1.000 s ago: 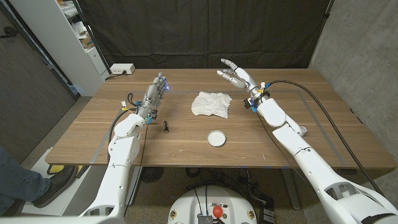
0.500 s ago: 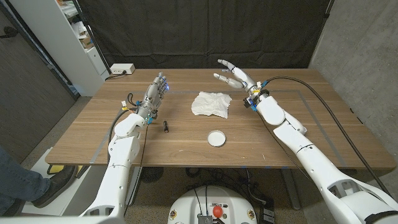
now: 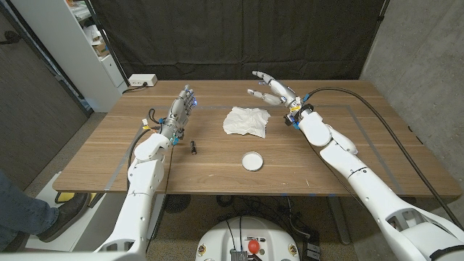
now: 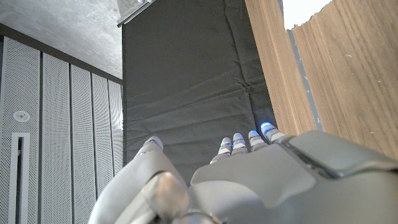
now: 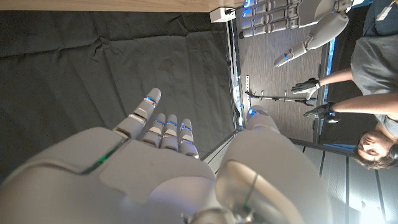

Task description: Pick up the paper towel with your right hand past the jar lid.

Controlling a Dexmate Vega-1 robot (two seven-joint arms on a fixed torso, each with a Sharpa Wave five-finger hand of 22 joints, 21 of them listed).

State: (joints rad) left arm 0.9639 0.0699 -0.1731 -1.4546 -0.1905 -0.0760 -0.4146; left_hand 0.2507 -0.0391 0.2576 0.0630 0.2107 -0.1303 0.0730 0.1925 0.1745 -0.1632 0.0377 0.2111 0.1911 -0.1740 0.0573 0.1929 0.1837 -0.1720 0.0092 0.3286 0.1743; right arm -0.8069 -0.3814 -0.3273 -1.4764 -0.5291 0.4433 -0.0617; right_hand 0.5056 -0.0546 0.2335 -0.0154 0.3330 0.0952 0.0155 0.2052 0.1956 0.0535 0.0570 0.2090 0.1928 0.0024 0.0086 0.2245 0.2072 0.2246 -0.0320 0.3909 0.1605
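Paper towel (image 3: 246,121) crumpled mid-table, jar lid (image 3: 252,160) nearer the robot.
Right hand (image 3: 273,88) hovers just beyond it, fingers spread, empty; a small dark object (image 3: 193,147) lies by the raised, empty left hand (image 3: 180,111).

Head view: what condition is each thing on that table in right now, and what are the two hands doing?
paper towel: crumpled, lying loose on the table, untouched.
jar lid: lying alone on the table, nearer the robot than the towel.
small dark object: lying on the table, too small to identify.
right hand: raised, fingers spread, holding nothing, beyond the towel's far right corner.
left hand: fingers extended together, holding nothing.
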